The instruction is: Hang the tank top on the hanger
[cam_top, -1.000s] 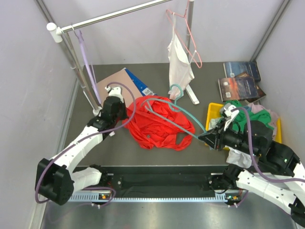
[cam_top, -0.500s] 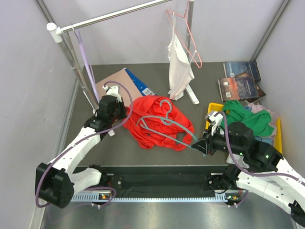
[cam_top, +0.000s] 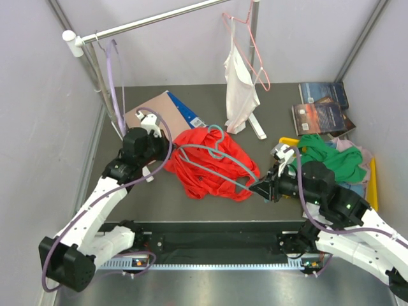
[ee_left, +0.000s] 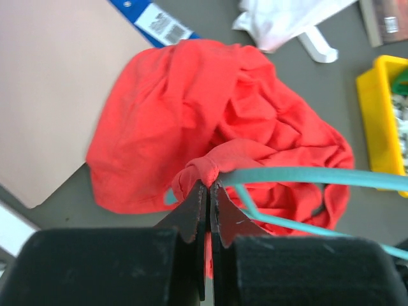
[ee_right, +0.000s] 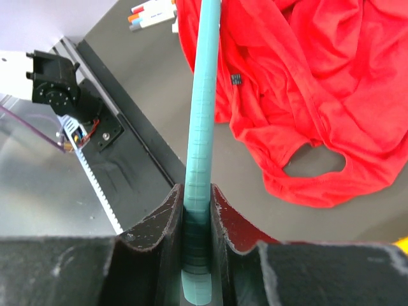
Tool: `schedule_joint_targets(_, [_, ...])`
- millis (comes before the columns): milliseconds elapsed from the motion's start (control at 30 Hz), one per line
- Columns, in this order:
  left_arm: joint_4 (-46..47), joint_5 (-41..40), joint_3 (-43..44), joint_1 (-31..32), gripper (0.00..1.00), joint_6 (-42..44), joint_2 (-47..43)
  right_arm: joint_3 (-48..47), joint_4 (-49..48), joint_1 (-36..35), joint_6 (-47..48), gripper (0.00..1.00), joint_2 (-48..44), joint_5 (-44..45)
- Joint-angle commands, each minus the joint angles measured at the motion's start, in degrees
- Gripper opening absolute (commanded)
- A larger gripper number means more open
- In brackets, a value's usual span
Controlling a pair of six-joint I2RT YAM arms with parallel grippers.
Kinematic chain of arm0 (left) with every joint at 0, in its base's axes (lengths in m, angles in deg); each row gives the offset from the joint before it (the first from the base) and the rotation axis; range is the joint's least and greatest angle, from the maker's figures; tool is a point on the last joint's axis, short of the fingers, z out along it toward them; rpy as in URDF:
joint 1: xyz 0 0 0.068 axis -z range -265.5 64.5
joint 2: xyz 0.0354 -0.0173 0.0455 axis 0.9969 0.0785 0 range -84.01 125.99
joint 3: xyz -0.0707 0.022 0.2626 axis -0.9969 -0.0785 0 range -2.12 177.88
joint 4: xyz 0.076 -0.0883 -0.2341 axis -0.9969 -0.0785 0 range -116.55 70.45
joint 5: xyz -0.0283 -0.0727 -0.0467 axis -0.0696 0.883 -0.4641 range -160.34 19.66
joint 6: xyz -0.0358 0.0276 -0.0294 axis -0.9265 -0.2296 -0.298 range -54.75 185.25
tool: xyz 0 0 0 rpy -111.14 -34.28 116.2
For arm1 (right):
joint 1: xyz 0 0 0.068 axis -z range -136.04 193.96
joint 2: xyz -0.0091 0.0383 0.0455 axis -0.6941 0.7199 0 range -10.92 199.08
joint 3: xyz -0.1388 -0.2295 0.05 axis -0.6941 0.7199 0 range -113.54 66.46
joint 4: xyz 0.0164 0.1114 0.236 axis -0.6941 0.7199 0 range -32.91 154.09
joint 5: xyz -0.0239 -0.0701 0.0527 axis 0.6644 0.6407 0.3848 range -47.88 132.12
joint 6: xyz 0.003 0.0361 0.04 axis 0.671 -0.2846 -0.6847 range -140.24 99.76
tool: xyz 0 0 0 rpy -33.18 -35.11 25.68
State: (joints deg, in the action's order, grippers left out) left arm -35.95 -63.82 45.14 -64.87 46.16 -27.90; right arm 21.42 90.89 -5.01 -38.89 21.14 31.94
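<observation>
The red tank top (cam_top: 213,167) lies crumpled in the middle of the table. My left gripper (cam_top: 167,152) is shut on a bunched strap of it (ee_left: 213,167) at its left edge. My right gripper (cam_top: 262,189) is shut on the end of one arm of the teal hanger (cam_top: 213,157), which reaches left over the top, hook raised near the far side. In the left wrist view the hanger arm (ee_left: 306,176) passes just right of the pinched strap. In the right wrist view the teal arm (ee_right: 199,153) runs up between my fingers over the red top (ee_right: 299,83).
A white tank top on a pink hanger (cam_top: 241,83) hangs from the rail. A lavender hanger (cam_top: 115,83) hangs at the rail's left. A brown board with a blue book (cam_top: 162,111) lies behind my left gripper. A yellow bin (cam_top: 287,150) holds green clothes; books (cam_top: 325,108) lie far right.
My right gripper has drawn the hanger slightly left over the red top. My left gripper has lifted the strap slightly.
</observation>
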Motion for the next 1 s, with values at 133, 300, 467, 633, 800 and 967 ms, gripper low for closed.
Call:
schedule_joint_targets(133, [4.88,12.10,4.59,-0.14,0.00,-1.90,0.22,6.27,-15.51,-0.42,-1.20,0.00,0.99,-1.33])
schedule_joint_targets(300, [7.61,17.89,7.66,-0.06,0.00,-4.81,2.06,11.37,-24.39,-0.77,-2.96,0.00,2.22,-2.22])
schedule_joint_targets(467, [13.14,22.82,8.19,0.73,0.00,-9.20,2.77,13.92,-30.27,-0.86,-3.23,0.00,3.98,-0.90])
schedule_joint_targets(633, [15.96,26.01,6.09,1.09,0.00,-9.40,1.72,13.92,-32.31,-1.04,-3.49,0.00,4.51,-0.20])
schedule_joint_targets(800, [8.52,13.36,4.41,0.91,0.00,-4.47,0.31,13.57,-31.61,-1.04,-4.19,0.00,1.09,-0.63])
schedule_joint_targets(967, [5.77,4.38,4.68,0.91,0.33,-3.76,1.10,13.75,-30.82,-1.13,-5.86,0.00,-1.64,-2.48])
